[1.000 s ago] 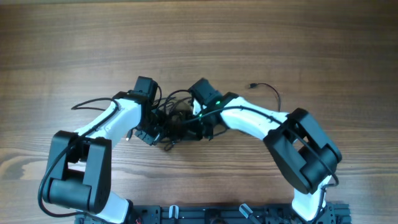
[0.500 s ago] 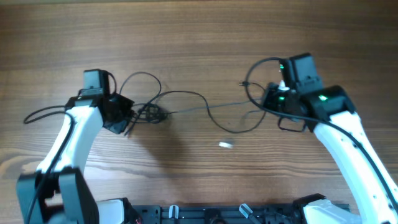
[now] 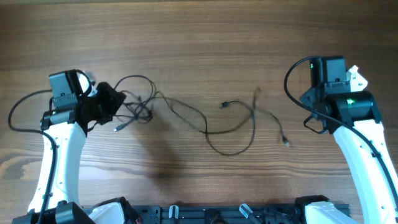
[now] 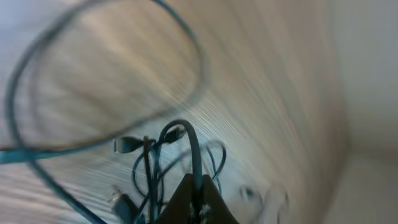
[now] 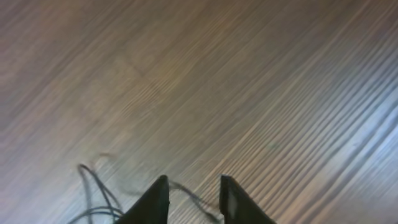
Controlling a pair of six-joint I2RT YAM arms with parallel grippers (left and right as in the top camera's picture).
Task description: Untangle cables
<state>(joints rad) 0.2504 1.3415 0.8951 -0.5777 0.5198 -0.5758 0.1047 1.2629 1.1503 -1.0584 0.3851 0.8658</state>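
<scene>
Here we see two end effectors over one desk point(image 3: 199, 37). The left end effector point(image 4: 198, 190) is pinched narrow on the cables point(image 3: 140, 111), and their one knot sits just beside its tips. How many cords are in it we cannot tell. Loose cord trails right across the middle of the desk, and we count two plugs point(image 3: 225, 105) lying there. The right end effector point(image 5: 193, 180) stands parted, holding nothing, apart from the cords.
</scene>
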